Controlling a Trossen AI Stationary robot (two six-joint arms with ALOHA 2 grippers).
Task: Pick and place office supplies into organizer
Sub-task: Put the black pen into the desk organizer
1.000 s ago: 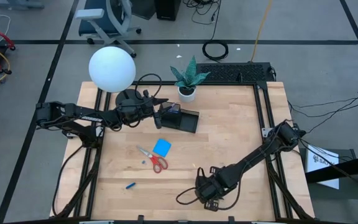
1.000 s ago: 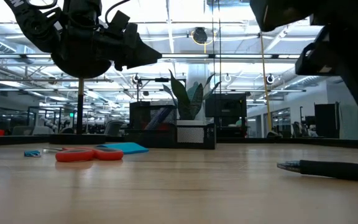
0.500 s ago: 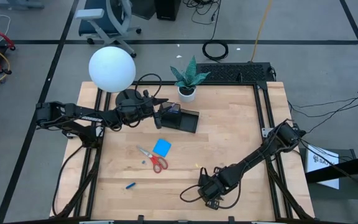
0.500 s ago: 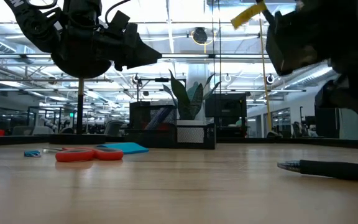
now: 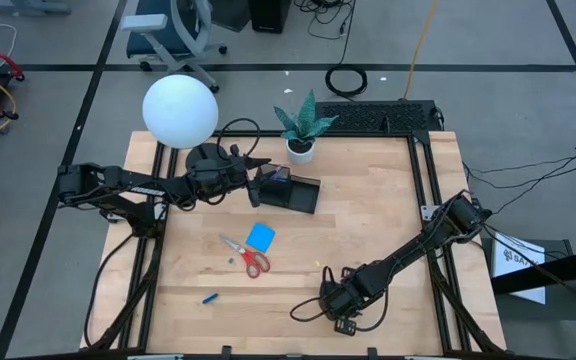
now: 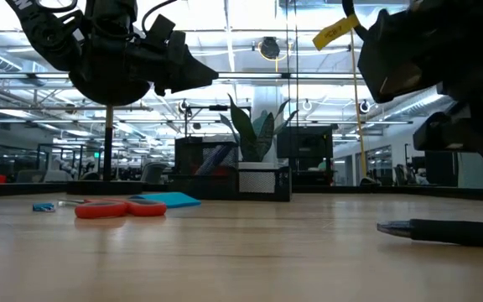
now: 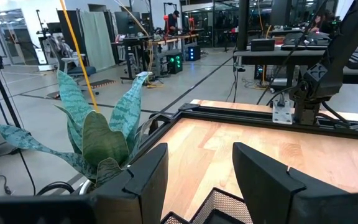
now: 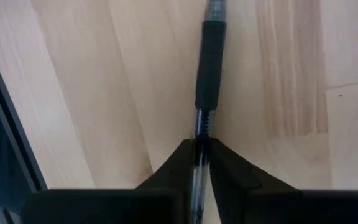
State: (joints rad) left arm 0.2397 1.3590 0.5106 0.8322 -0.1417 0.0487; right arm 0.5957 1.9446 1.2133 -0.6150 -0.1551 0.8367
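My right gripper (image 8: 199,163) has settled low at the near edge of the worktop (image 5: 368,220), and its two fingers (image 8: 174,163) have come together on the black pen (image 8: 207,74). A second ago the arm was a touch farther toward the left arm's side; it has since slid slightly back along the near edge, and in the low view the pen (image 6: 443,231) has shifted a little with it. I judge the grasp is made and the lift comes next. The pen still lies flat on the wood, so nothing has been carried yet.

The pen is slim, with a dark rubber grip sleeve and a clear barrel. I hold it on the barrel, just short of the sleeve, so most of its length sticks out ahead of my fingers.

My left gripper (image 7: 194,171) waits with its fingers apart and empty, hovering at the organizer (image 5: 290,190), beside the plant (image 5: 302,124). The organizer stands at the far side, well apart from my pen.

The red-handled scissors (image 5: 248,256) and the blue note pad (image 5: 261,236) lie touching mid-worktop. A tiny blue piece (image 5: 210,297) sits nearer the front edge.
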